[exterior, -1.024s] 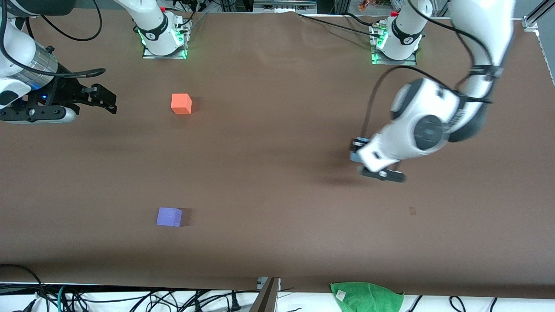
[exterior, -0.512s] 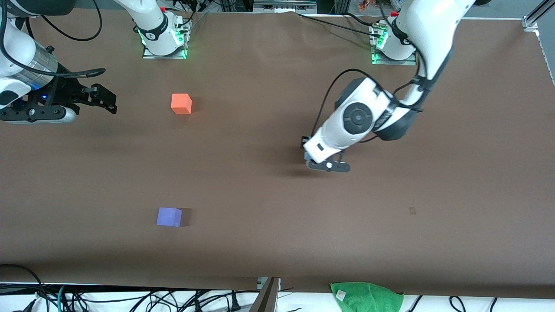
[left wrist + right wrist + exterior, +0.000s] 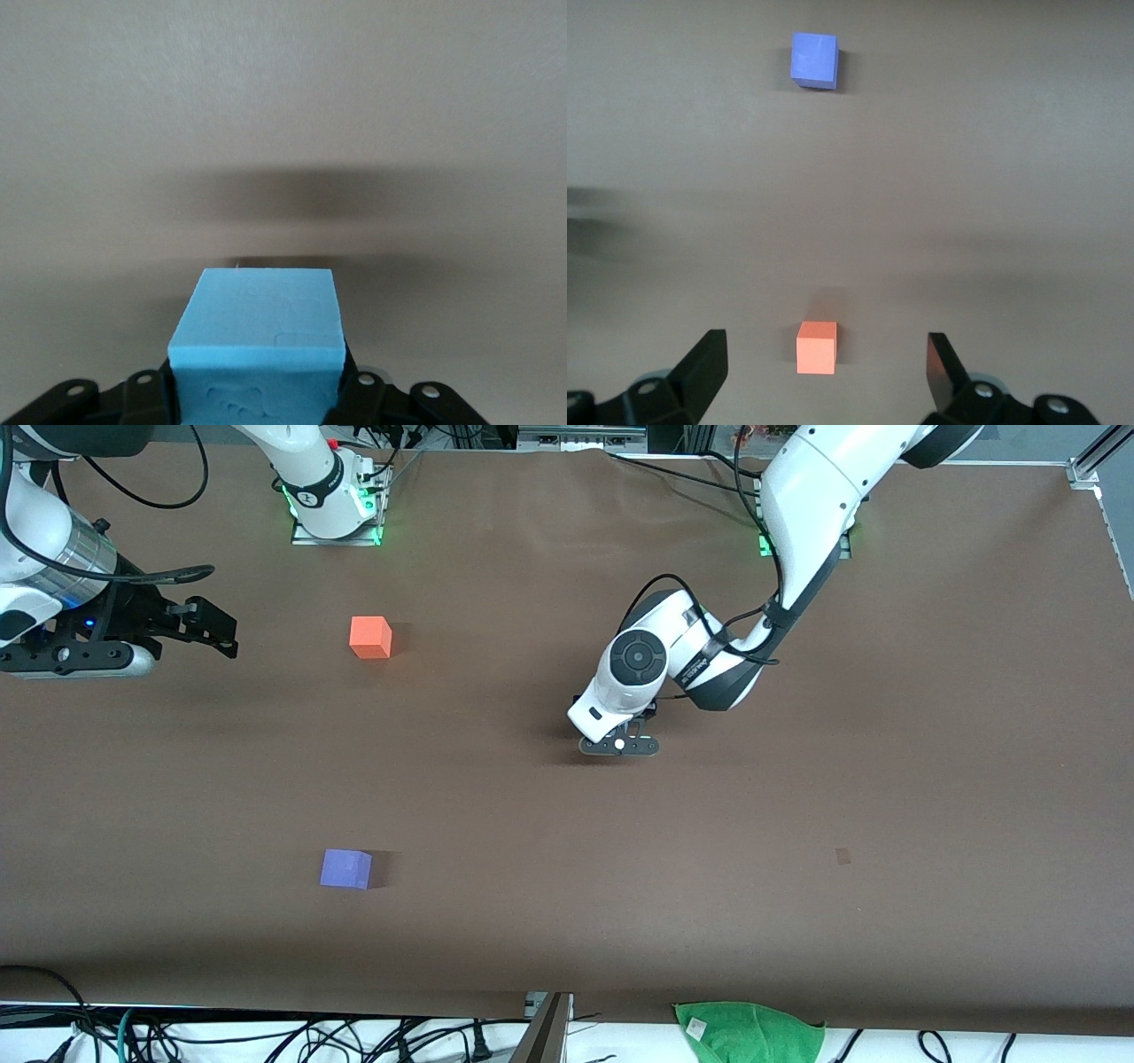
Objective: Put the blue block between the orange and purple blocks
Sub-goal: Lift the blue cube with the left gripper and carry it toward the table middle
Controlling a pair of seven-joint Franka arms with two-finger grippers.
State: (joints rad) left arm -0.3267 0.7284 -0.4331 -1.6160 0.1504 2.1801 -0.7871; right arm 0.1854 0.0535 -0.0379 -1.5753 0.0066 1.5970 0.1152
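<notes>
Your left tool (image 3: 617, 745) hangs over the middle of the brown tabletop (image 3: 797, 921), near the centre of the front frame, its fingers (image 3: 359, 398) pinching the blue block (image 3: 257, 341); in the left wrist view the block fills the lower middle of the frame, with its shadow on the bare surface ahead. Lowest in the front frame, a green cloth (image 3: 749, 1031) lies at the bottom edge. Above it, at lower left of centre, you see the purple block (image 3: 345, 868) resting alone. Higher up, at upper left of centre, sits the orange block (image 3: 370, 637), well apart from the purple one. Your right tool (image 3: 217, 627) waits at the upper left edge of the frame, fingers (image 3: 704, 367) spread wide, with nothing between them.
</notes>
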